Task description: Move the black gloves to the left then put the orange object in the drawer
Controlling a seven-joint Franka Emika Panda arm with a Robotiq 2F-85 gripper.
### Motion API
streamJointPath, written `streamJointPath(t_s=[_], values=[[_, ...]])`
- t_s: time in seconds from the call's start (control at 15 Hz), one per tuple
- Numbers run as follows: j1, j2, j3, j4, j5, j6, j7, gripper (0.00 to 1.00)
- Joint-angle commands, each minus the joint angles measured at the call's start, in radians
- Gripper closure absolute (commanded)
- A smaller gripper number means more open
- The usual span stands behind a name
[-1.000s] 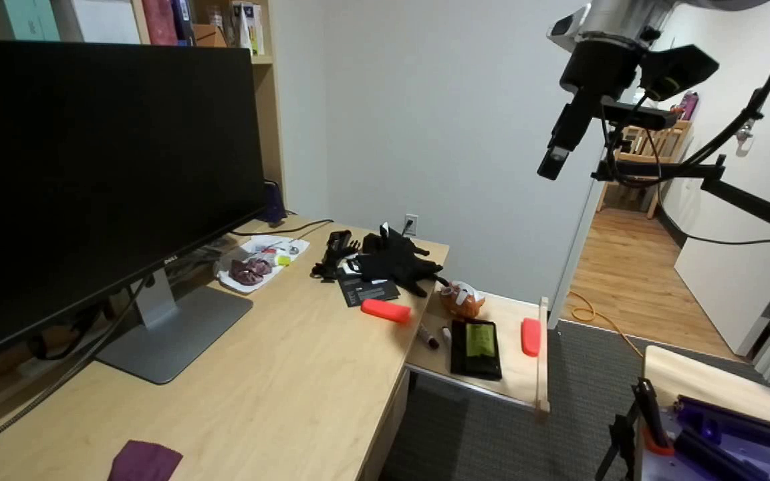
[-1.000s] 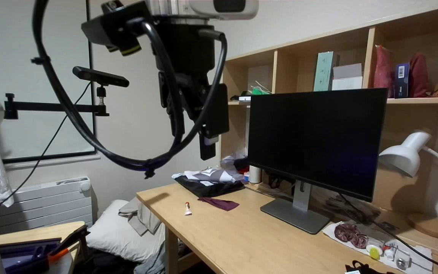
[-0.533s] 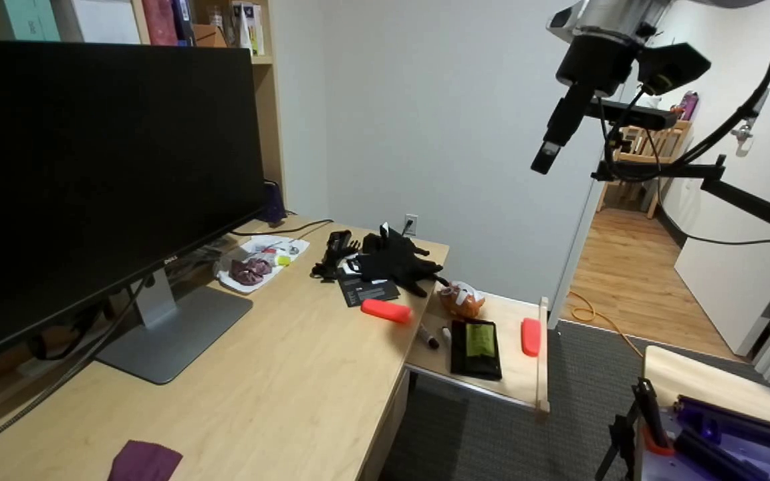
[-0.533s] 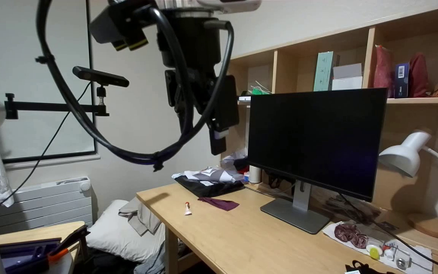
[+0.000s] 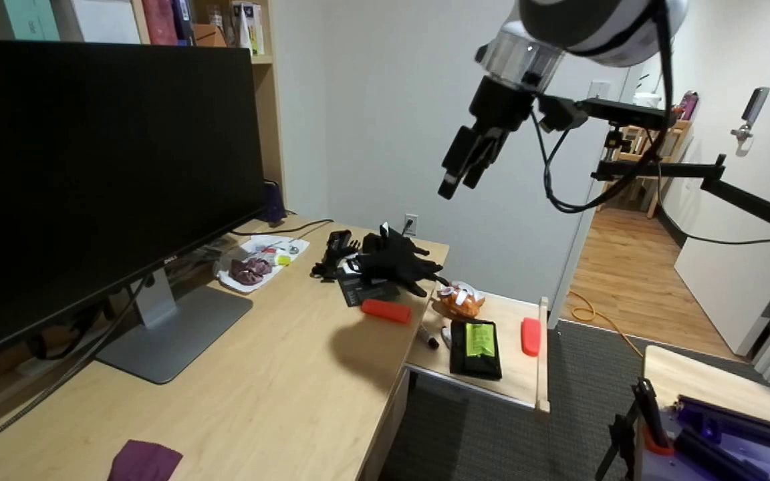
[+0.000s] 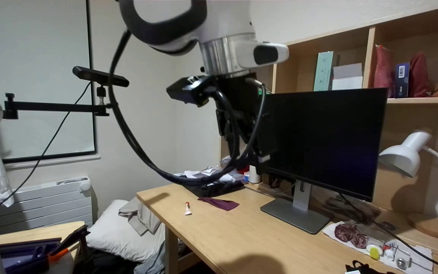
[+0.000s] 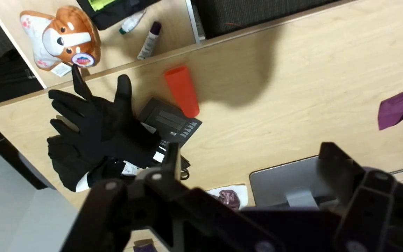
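The black gloves lie splayed at the desk's far corner, partly over a flat dark packet. They also show in the wrist view, one finger reaching over the desk edge towards the drawer. The orange object, an orange-red bar, lies on the desk beside the packet; it also shows in the wrist view. The drawer is pulled out below the desk edge, its inside also in the wrist view. My gripper is in the air above the desk side, open and empty in the wrist view.
The drawer holds an orange-white plush, a marker, a black-and-green pouch and a chunky red item. Black gadgets lie beside the gloves. A monitor and purple cloth are on the desk.
My gripper has moved in over the desk towards the gloves and drawer, and the wrist has turned so both fingers show. A shadow has appeared on the desk. Gloves, bar and drawer have not moved.
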Motion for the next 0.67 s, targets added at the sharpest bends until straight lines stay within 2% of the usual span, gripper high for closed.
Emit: streamJointPath(t_s=[0.0,0.07,0.2,0.6], values=[[0.034,0.258,0.028,0.164,0.022,0.061,0.157,0.0],[-0.011,0.32,0.081,0.213,0.045,0.052,0.174,0.0],[-0.038,0.433,0.11,0.323,0.033,0.023,0.24,0.0],[-0.105,0.691,0.137,0.65,0.0,-0.061,0.491,0.0]])
